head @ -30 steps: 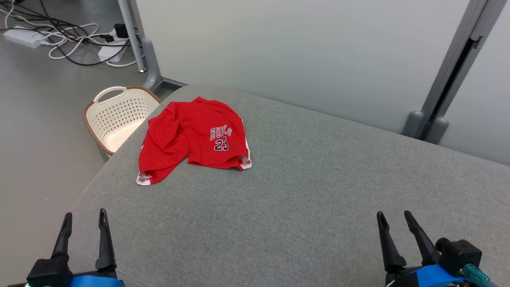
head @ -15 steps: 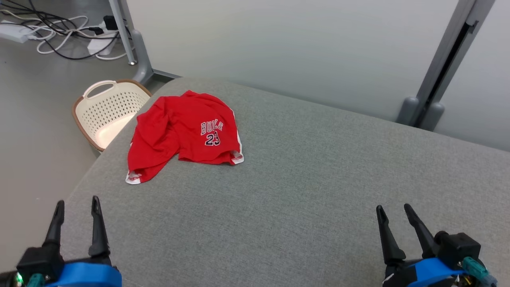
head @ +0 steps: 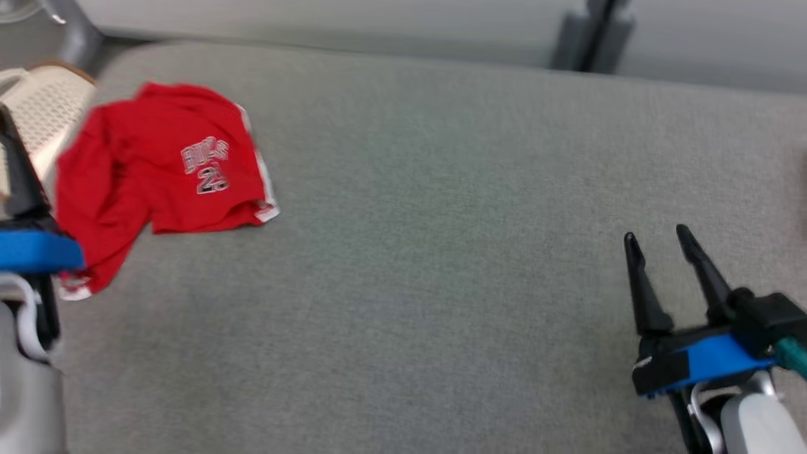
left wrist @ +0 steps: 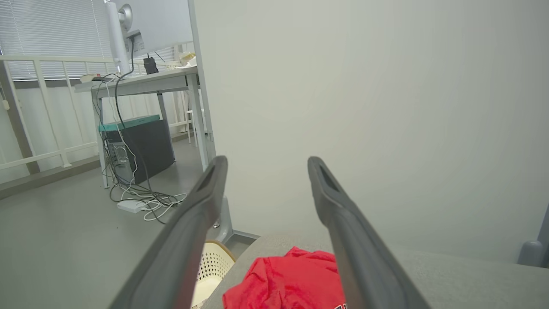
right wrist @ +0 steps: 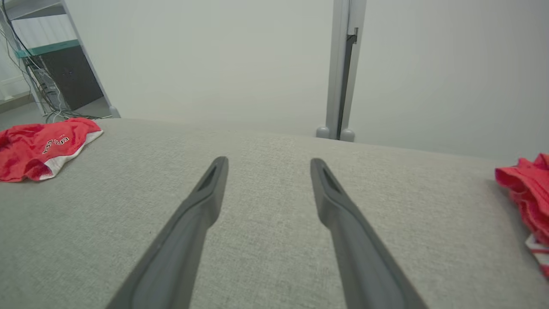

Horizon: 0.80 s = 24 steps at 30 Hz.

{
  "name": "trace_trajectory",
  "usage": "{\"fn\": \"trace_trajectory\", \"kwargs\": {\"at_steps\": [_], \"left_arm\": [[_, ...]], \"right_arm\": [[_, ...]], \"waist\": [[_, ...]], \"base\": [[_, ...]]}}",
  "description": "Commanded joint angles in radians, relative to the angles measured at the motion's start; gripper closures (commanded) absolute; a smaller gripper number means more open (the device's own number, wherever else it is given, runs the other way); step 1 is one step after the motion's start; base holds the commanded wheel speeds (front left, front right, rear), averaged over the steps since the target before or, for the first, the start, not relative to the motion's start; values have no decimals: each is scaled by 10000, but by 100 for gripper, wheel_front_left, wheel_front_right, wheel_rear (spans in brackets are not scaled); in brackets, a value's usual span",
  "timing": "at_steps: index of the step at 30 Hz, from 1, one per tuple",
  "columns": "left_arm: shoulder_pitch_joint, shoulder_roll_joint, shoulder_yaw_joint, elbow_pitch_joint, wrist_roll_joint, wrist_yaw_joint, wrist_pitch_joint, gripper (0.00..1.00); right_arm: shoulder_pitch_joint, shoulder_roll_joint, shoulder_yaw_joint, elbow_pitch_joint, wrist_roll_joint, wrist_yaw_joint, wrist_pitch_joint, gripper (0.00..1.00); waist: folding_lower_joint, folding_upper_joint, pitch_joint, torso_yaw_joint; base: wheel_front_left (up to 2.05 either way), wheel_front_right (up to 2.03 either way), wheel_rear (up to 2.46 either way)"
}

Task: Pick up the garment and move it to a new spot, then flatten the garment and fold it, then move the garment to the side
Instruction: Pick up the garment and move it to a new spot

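Two grippers bracket a wide grey padded surface (head: 441, 265), and neither holds anything. Farthest left in the blurred head view, a cream perforated basket (head: 38, 107) sits just off the surface's far left corner, lower than the padding. Nearer the camera, the left gripper (left wrist: 266, 161) rises along that edge with a blue band at its base. Its wrist view shows the two long fingers spread wide with only the pale wall between their tips, raised over the left end of the surface. Next comes the red garment (head: 157, 170), lying crumpled on the far left part of the surface, close to the corner by the basket. White lettering and a number face up on it, and white trim runs down its right edge and marks its lower left tip. The left fingers hang above the garment without touching it. Well apart from it, at the lower right, the right gripper (head: 657, 234) is low over the padding, fingers parted wide and pointing toward the far wall. Its wrist view shows a grey upright post (right wrist: 341, 68) against that wall. At that view's right edge, another red cloth (right wrist: 525, 189) with striped trim lies on the surface.
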State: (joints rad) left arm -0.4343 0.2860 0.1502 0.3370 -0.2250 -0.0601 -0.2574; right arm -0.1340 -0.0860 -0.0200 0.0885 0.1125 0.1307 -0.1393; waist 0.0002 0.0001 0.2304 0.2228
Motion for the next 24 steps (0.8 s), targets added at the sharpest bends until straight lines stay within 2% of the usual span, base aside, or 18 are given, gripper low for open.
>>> {"fn": "trace_trajectory", "kwargs": {"at_steps": [1,7,14,24], "left_arm": [[-746,328,169,395,-117,-65,-23,0],[-2882,1184,548,1960,-504,-183,19,0],[-4665,1913,212,4178,-504,-400,612,0],[-5615,1583,-510,6711,-510,-554,1813,0]], "right_arm": [[-264,-125,-76,-380,-147,-1,103,0],[-583,-350,-410,-1604,-435,1,374,0],[-686,-454,-473,-2947,-666,1,807,0],[-505,-531,-648,-3737,-771,1,1134,0]], "waist": [[-2,-1,536,-265],[-2,-1,1949,-939],[-2,-1,3134,-1515],[-2,-1,3681,-1711]], "base": [[0,0,0],[0,0,0],[0,0,0],[0,0,0]]}}
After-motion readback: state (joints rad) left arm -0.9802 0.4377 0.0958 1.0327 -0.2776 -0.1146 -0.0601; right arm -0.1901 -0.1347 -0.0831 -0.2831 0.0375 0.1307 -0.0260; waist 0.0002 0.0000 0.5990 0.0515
